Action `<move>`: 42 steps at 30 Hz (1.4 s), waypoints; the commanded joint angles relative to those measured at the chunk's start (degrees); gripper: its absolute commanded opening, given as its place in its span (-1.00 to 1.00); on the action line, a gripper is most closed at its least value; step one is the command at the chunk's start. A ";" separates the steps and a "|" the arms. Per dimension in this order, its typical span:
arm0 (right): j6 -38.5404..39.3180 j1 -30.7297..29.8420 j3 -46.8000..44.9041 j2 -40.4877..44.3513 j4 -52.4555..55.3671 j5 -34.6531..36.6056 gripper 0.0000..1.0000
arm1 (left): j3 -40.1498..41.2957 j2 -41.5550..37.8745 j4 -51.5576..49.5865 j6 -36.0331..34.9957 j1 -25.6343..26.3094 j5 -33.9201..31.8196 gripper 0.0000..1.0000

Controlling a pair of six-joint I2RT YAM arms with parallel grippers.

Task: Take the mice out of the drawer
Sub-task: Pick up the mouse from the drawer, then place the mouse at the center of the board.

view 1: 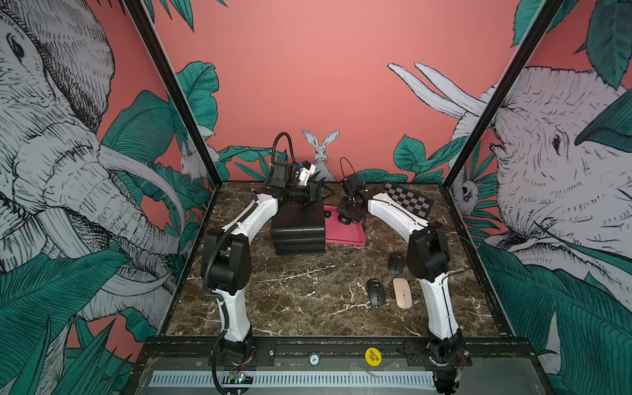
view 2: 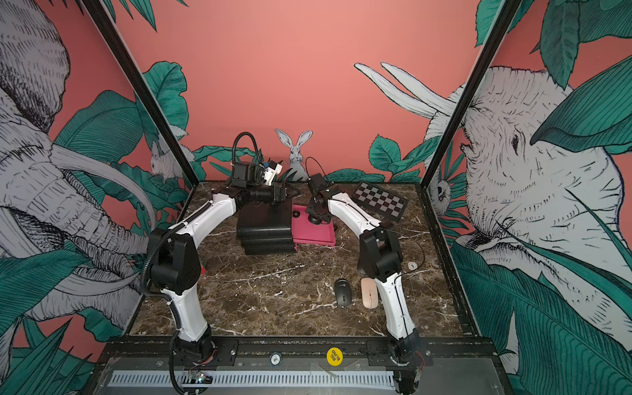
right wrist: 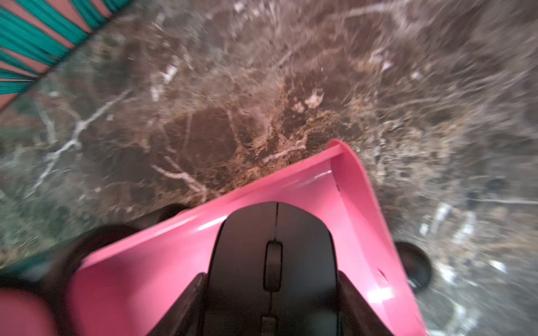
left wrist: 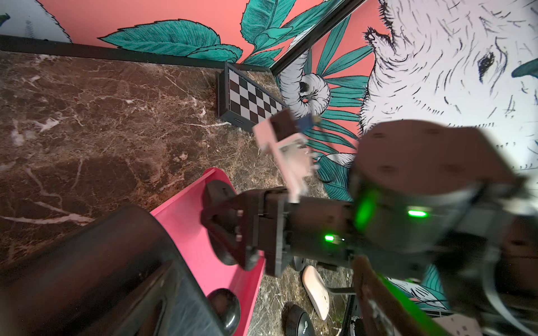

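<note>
The right gripper (right wrist: 270,275) reaches down into the pulled-out pink plastic drawer (view 1: 345,241). Its fingers (right wrist: 183,305) sit against both flanks of a black oval mouse with a scroll wheel (right wrist: 273,232), pinching it. No other mouse lies in the same drawer of the black drawer cabinet (view 1: 297,232). Out on the brown marble desk (view 1: 290,290), near the right arm, lie 3 more. A 2nd black mouse (view 1: 396,263) is by the elbow, and a 3rd black mouse (view 1: 376,292) lies nearer the front. A slim pink-cream mouse (view 1: 402,292) lies just beside it. The left gripper (view 1: 316,195) hangs over the cabinet's rear top; I cannot tell whether it is spread. A checkered chessboard (view 1: 408,201) sits in the far right corner.
</note>
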State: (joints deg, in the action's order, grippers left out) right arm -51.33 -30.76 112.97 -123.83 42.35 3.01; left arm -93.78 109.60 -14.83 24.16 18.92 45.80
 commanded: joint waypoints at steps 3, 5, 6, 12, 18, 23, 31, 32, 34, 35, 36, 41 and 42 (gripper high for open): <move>5.59 0.09 -8.29 12.64 1.85 6.80 0.15 | 2.63 2.79 -8.46 -0.01 -0.29 -3.34 0.91; 5.97 0.50 -13.21 16.33 2.46 8.24 0.15 | 2.57 2.57 -8.63 -0.17 -0.37 -4.00 0.92; 5.96 0.72 -15.75 17.85 2.48 8.80 0.16 | 2.46 2.48 -8.68 -0.17 -0.37 -4.20 0.91; 6.59 1.33 -29.60 24.78 1.16 10.80 0.16 | 1.84 1.85 -9.25 -0.38 -0.39 -5.41 0.91; 6.34 1.56 -41.14 26.34 -5.07 9.55 0.17 | 2.19 0.96 -9.57 -0.22 -0.37 -6.64 0.91; 7.84 1.60 -44.32 24.42 -8.99 7.52 0.16 | 2.57 0.26 -9.91 -0.04 -0.37 -7.19 0.91; 10.34 1.39 -47.15 21.04 -12.26 5.80 0.17 | 3.18 -0.42 -10.05 0.14 -0.37 -8.16 0.91; 10.18 1.32 -47.69 20.90 -12.67 5.94 0.18 | 3.31 -0.48 -10.04 0.26 -0.37 -8.17 0.91; 10.13 1.29 -48.34 20.85 -12.90 6.56 0.19 | 3.40 -0.53 -10.14 0.31 -0.36 -8.26 0.92; 10.03 1.30 -48.79 20.82 -13.02 6.66 0.20 | 3.47 -0.48 -10.04 0.41 -0.37 -8.35 0.91; 9.98 1.31 -49.13 20.98 -13.23 6.67 0.21 | 3.48 -0.48 -10.04 0.37 -0.37 -8.36 0.92; 9.93 1.23 -50.38 21.75 -13.78 6.53 0.37 | 3.60 -0.48 -10.05 0.47 -0.37 -8.33 0.91; 9.91 1.23 -50.43 21.93 -13.83 6.43 0.40 | 3.52 -0.47 -10.04 0.50 -0.37 -8.35 0.91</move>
State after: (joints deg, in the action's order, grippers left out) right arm -41.71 -29.28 62.81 -102.69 29.56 9.17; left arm -93.23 108.29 -15.75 23.83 18.83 40.84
